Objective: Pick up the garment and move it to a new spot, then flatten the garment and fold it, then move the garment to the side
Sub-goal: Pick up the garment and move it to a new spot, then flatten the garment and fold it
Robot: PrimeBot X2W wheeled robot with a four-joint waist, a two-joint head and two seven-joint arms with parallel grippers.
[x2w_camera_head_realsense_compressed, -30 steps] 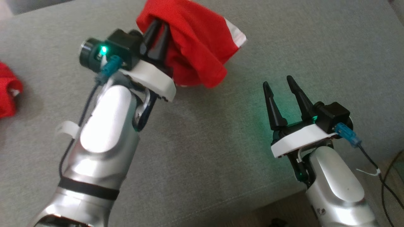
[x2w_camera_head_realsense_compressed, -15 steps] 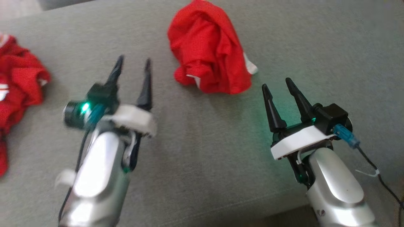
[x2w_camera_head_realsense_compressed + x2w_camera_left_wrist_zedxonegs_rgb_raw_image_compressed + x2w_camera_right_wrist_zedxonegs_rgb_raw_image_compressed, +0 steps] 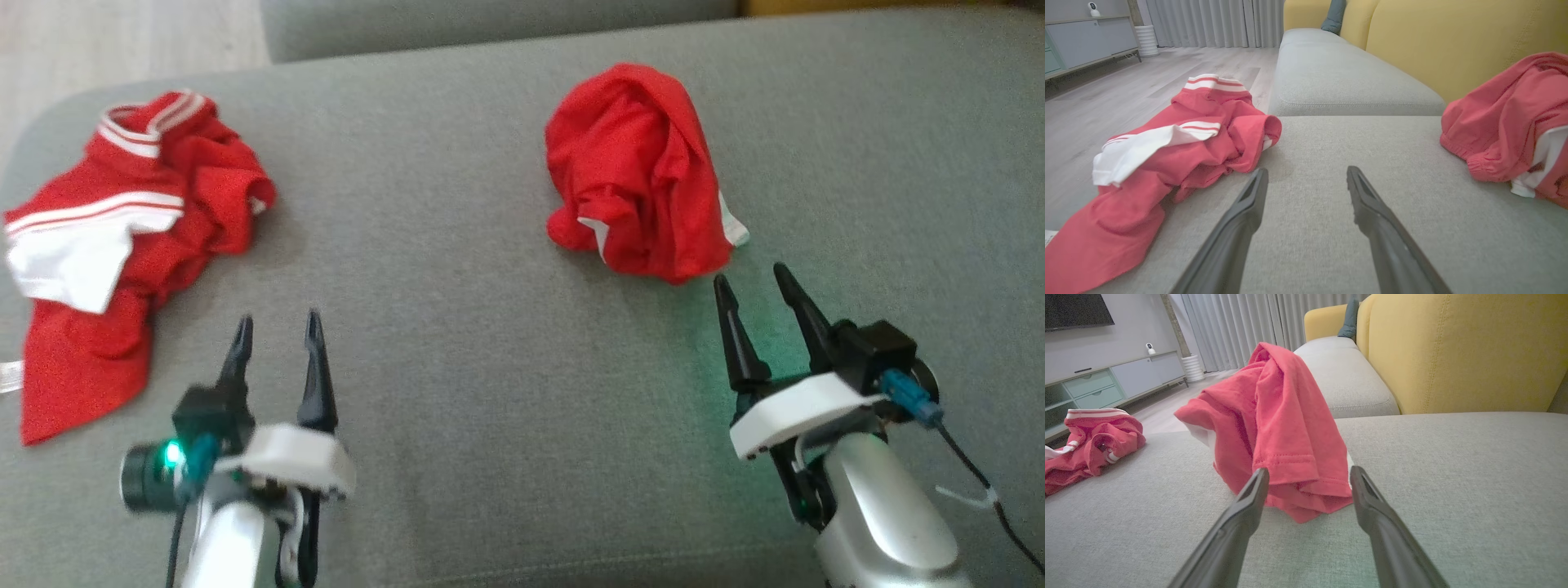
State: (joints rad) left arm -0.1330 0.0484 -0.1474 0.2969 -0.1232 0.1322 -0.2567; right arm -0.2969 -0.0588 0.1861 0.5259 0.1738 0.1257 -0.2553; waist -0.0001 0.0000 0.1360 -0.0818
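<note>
A crumpled red garment (image 3: 637, 175) with a white edge lies heaped on the grey sofa seat (image 3: 457, 310), right of centre. It also shows at the right edge of the left wrist view (image 3: 1511, 122) and straight ahead in the right wrist view (image 3: 1278, 428). My right gripper (image 3: 749, 279) is open just in front of it, its fingertips close to the lower hem but apart from it. Well to the left of the heap, my left gripper (image 3: 277, 320) stands open and empty over bare cushion.
A second red garment with white stripes (image 3: 122, 237) sprawls at the seat's left end, close to my left gripper. A yellow backrest (image 3: 1457, 347) rises behind the seat. Another grey cushion (image 3: 1343, 77) continues beyond, and wooden floor (image 3: 1126, 90) lies past the left edge.
My left gripper let go of the red garment, which now lies heaped on the seat, and drew back toward the lower left. The head camera shifted, bringing more of the second garment into view.
</note>
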